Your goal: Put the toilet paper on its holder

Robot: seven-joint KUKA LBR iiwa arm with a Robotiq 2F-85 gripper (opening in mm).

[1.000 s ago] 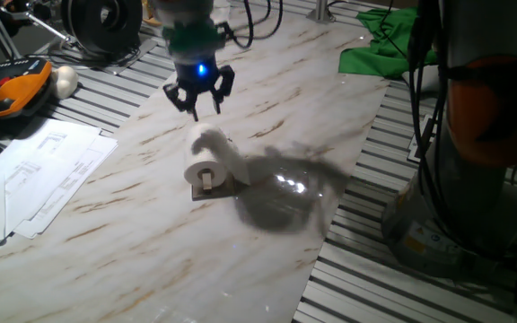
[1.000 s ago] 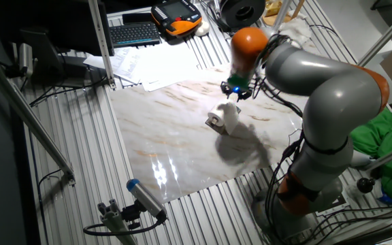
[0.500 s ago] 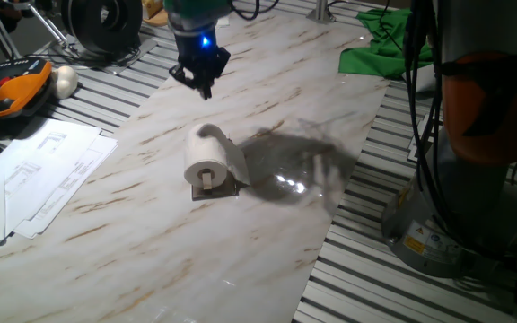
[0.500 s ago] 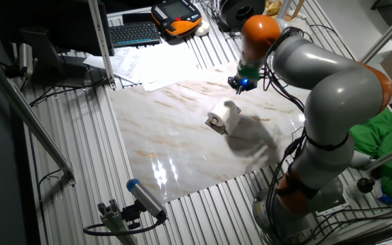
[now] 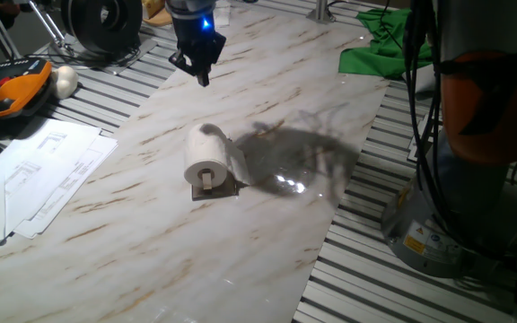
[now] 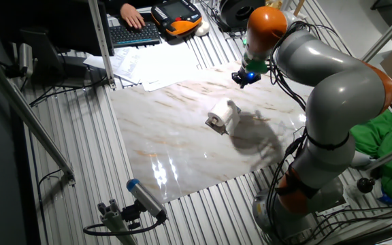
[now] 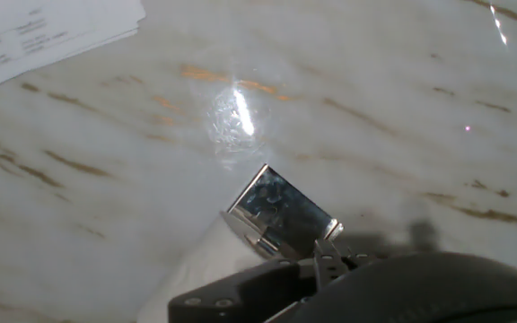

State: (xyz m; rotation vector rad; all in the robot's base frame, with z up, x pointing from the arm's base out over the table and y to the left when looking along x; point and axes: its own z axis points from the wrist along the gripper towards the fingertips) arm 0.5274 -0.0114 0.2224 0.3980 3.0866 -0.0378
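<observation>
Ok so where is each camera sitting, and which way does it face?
One fixed view: low at the table's edge, facing the toilet paper on the holder; gripper above.
The other fixed view: high on the opposite side, looking down; whole arm shows.
Hand view: on the hand, facing down at the holder's plate; fingers at bottom.
Both fixed views share roll and gripper.

The gripper (image 5: 197, 70) has risen from just above the roll (image 5: 208, 158) toward the top of the frame. A hand (image 6: 131, 13) now rests on the keyboard (image 6: 129, 31), upper left.
</observation>
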